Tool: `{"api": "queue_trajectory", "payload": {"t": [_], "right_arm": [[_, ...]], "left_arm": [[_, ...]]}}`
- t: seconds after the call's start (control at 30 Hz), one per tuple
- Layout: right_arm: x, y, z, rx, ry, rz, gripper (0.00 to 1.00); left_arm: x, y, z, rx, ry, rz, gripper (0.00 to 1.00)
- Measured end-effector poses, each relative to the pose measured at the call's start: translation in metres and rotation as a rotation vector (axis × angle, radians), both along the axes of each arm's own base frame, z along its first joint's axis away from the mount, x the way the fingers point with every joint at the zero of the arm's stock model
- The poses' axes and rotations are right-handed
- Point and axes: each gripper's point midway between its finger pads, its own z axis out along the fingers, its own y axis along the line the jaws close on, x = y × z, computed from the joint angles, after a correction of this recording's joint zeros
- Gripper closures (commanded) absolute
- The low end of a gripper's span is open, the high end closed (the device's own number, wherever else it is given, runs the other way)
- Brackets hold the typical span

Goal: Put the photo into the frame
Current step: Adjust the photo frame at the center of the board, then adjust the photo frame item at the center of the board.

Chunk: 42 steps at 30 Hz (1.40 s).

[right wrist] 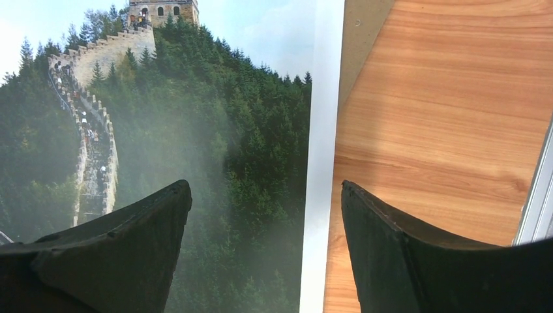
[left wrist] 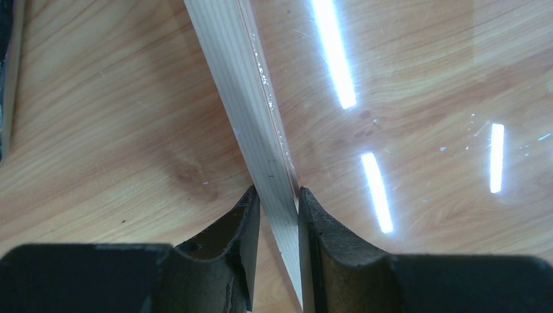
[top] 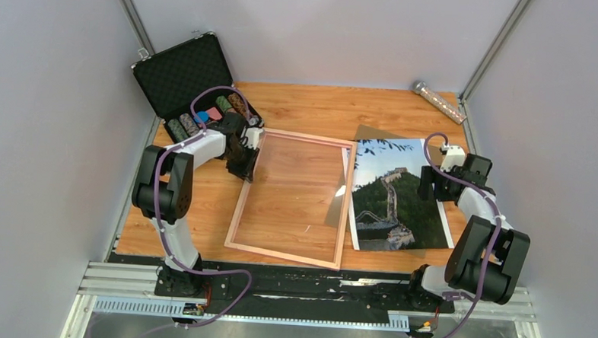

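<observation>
Left wrist view is showing the left tool (left wrist: 277, 195) clenching on the left rail of the frame (left wrist: 238, 78), pads pressing both sides, likely steadying it for loading; the frame is lying flat mid-counter (top: 299, 100); the right tool (right wrist: 265, 188) is hanging spread wide and empty, straddling the right white border of the photo (right wrist: 195, 130), which is lying near the counter's right edge on a brown board (top: 374, 133); bare wood beyond that border is leaving room for a pinch; the frame's right rail is sitting just beside the photo.

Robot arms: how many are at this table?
2. The left arm reaches the left rail of the frame; the right arm reaches the right edge of the photo. None seems hidden.
</observation>
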Motion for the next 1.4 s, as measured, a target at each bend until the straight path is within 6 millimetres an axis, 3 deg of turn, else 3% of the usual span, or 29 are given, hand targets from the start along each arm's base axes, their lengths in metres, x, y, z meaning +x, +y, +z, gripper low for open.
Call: {"api": "queue_trajectory", "payload": {"t": [0.4, 0.6, 0.9, 1.2, 1.4], "right_arm": [[0.001, 0.004, -0.003, 0.022, 0.005, 0.020, 0.18], [0.007, 0.022, 0.000, 0.030, -0.010, 0.091, 0.18], [0.016, 0.085, 0.003, 0.025, -0.021, 0.316, 0.19], [0.009, 0.183, 0.011, 0.019, -0.027, 0.613, 0.21], [0.000, 0.220, -0.011, -0.036, 0.038, 0.699, 0.21]], "left_arm": [[0.002, 0.018, 0.001, 0.089, -0.025, -0.020, 1.00], [0.004, 0.024, 0.002, 0.115, -0.033, -0.014, 1.00], [0.004, 0.024, 0.002, 0.102, -0.026, 0.018, 1.00], [0.004, 0.021, 0.000, 0.055, 0.008, 0.069, 1.00], [0.004, 0.020, -0.001, 0.013, 0.047, 0.104, 1.00]]}}
